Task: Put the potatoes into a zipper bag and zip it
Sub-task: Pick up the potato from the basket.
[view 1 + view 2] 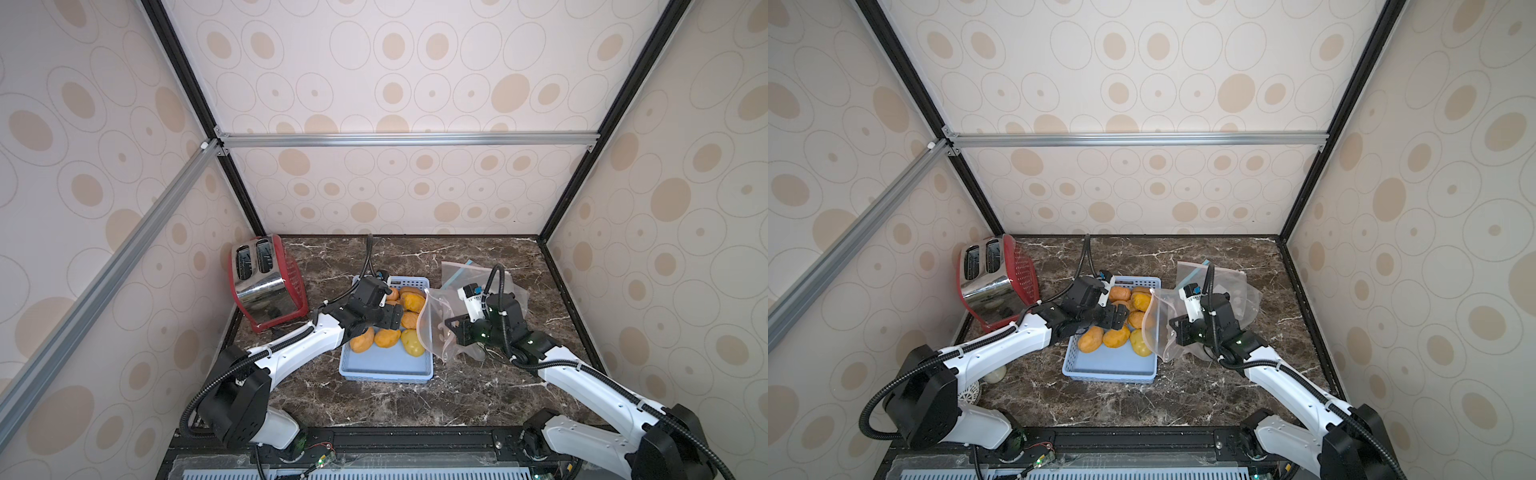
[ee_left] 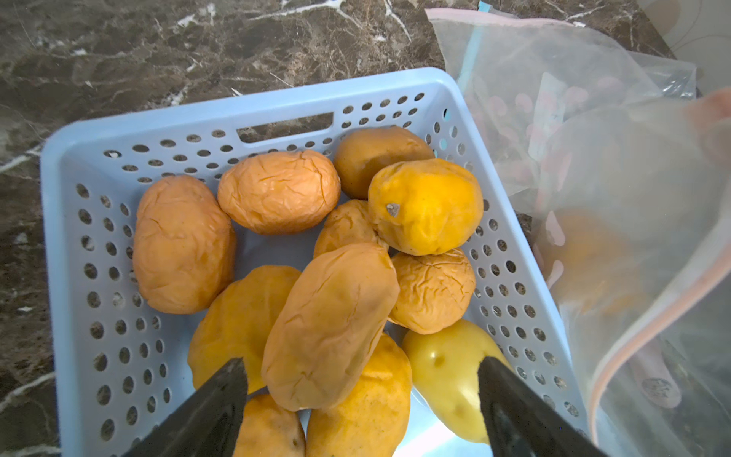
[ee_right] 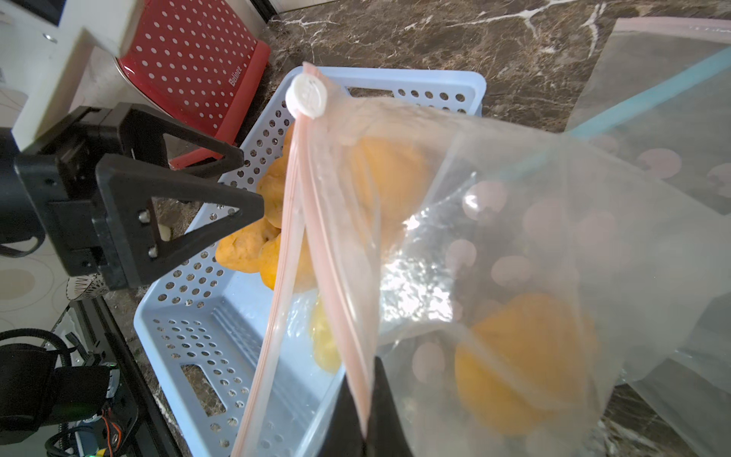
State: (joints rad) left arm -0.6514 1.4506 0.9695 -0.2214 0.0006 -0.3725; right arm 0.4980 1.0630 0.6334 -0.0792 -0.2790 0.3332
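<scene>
Table: dark marbled table; it carries every item listed below.
Basket: light blue perforated basket at mid-table, long axis running near to far. The near half shows bare floor and the far half is loaded.
Potatoes: the potatoes, roughly ten, are orange-tan to yellow and several are wrinkled. They are heaped against each other in the far half of the basket. One paler yellow-green piece lies at the near edge of the heap, beside the right wall.
Left gripper: left gripper is low over the heap. Its jaws are spread wide on either side of one elongated potato, with nothing clamped between them.
Right gripper: right gripper is just right of the basket, jaws pressed together on the pink zip rim of the zipper bag.
Zipper bag: clear zipper bag, held up by that rim. Its mouth gapes toward the basket and overlaps the right wall. The two pink tracks spread apart from a white slider at one end.
Bagged potato: one orange bagged potato lies low inside the bag, seen blurred through the film.
Spare bag: a second clear spare bag with a blue strip lies flat on the table beyond the right gripper, partly under the held bag.
Toaster: red and chrome two-slot toaster stands at the far left of the table, close to the left wall and apart from the basket.
Walls: cream walls with a tan oval print and metal framing close in the left, right and far sides.
</scene>
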